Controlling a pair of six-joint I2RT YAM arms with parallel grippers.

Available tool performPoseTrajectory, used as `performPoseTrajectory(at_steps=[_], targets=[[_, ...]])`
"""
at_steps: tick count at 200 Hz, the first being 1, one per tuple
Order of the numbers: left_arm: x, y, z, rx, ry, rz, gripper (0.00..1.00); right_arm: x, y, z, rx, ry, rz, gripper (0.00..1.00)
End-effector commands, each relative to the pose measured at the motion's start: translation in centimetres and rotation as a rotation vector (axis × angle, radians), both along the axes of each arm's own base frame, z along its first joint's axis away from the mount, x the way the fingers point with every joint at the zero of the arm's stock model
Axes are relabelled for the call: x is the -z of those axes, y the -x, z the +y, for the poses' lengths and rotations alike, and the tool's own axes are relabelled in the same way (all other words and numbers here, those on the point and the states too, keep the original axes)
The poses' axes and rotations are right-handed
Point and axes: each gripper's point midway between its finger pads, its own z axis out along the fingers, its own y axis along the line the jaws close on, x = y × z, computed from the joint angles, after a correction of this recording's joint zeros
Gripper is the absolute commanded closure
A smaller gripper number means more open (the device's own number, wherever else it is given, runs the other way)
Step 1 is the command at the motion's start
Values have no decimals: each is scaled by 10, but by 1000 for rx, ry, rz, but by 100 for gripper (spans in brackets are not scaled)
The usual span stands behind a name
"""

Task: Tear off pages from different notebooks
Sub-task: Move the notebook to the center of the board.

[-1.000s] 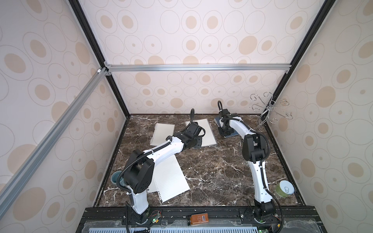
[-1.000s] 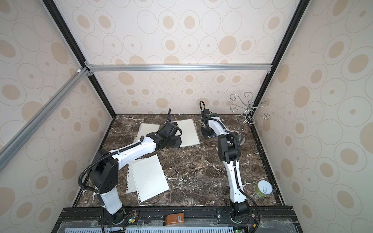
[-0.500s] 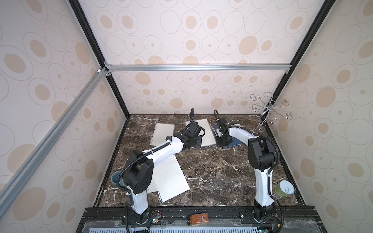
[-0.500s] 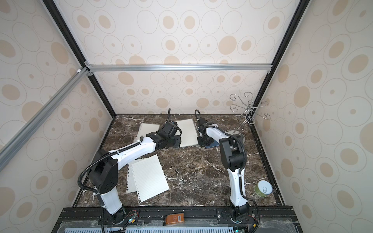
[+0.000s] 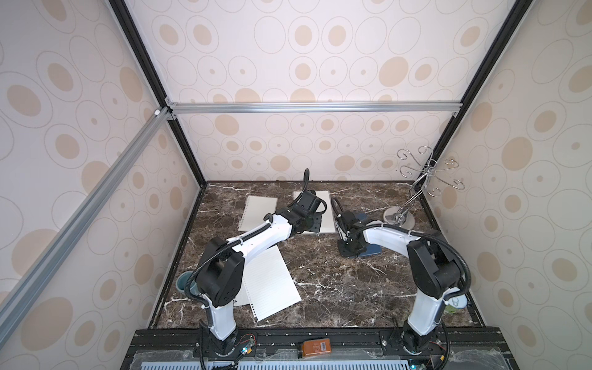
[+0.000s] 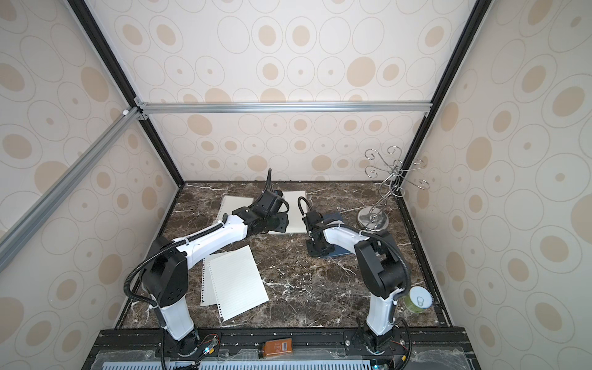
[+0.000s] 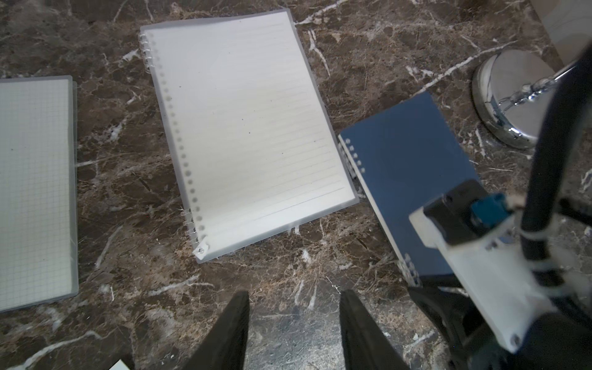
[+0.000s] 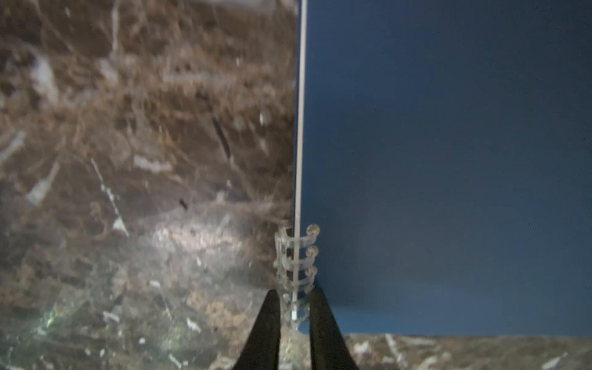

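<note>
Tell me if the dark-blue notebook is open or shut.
Shut: the dark-blue wire-bound notebook lies flat, its blue cover closed on top.

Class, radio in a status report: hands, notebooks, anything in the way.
Left hand open, empty. Right hand shut on spiral corner of blue notebook, cover closed. Two pages lie loose. Stand close beside it.

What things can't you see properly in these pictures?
- Dark-blue notebook: right arm covers most of it in both top views.
- Teal cup: mostly behind the left arm's base, in a top view.
- Grid-paper notebook: cut off by the left wrist view's edge.
- Lower loose page: mostly under another page.
</note>
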Motion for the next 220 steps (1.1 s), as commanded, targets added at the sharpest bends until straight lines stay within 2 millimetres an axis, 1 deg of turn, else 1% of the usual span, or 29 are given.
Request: performPoseTrajectory(at_steps=[1, 28, 40, 45, 54, 68, 78, 89, 103, 118, 125, 133, 136, 137, 144, 159, 184, 204, 220], targets=[[2, -3, -8, 26, 7, 12, 53, 3, 34, 3, 59, -42, 31, 82], [17, 9, -15, 47, 17, 42, 53, 1, 68, 7, 74, -87, 27, 82], [24, 17, -17, 59, 20, 54, 53, 0, 79, 10, 81, -122, 28, 81], [27, 21, -19, 67, 25, 61, 53, -2, 82, 11, 81, -142, 29, 78], [32, 30, -26, 92, 38, 74, 53, -5, 87, 16, 73, -191, 31, 68], [44, 46, -39, 133, 50, 107, 53, -18, 86, 14, 64, -217, -5, 52], [54, 56, -50, 157, 39, 128, 54, -32, 82, 10, 58, -233, -35, 46], [63, 64, -59, 173, 20, 145, 54, -47, 77, 3, 58, -249, -60, 44], [75, 69, -68, 181, 5, 166, 54, -64, 69, -11, 78, -269, -95, 41], [86, 76, -81, 208, 6, 190, 55, -73, 57, -33, 133, -296, -138, 37], [92, 79, -86, 217, -3, 198, 55, -74, 49, -46, 177, -311, -153, 36], [98, 81, -90, 224, -16, 208, 55, -73, 41, -60, 219, -324, -166, 31], [100, 82, -92, 227, -19, 210, 56, -72, 39, -62, 224, -334, -167, 29], [101, 82, -92, 228, -20, 211, 55, -72, 36, -66, 238, -336, -172, 29], [105, 84, -96, 234, -24, 218, 56, -68, 30, -78, 279, -353, -159, 28], [114, 87, -103, 245, -30, 234, 56, -59, 18, -93, 317, -372, -128, 27], [123, 88, -116, 268, -34, 241, 56, -42, -4, -104, 363, -436, -108, 26], [128, 85, -126, 279, -38, 242, 56, -20, -11, -115, 400, -426, -53, 26], [128, 77, -132, 282, -47, 222, 56, -9, -15, -126, 445, -439, -42, 26]])
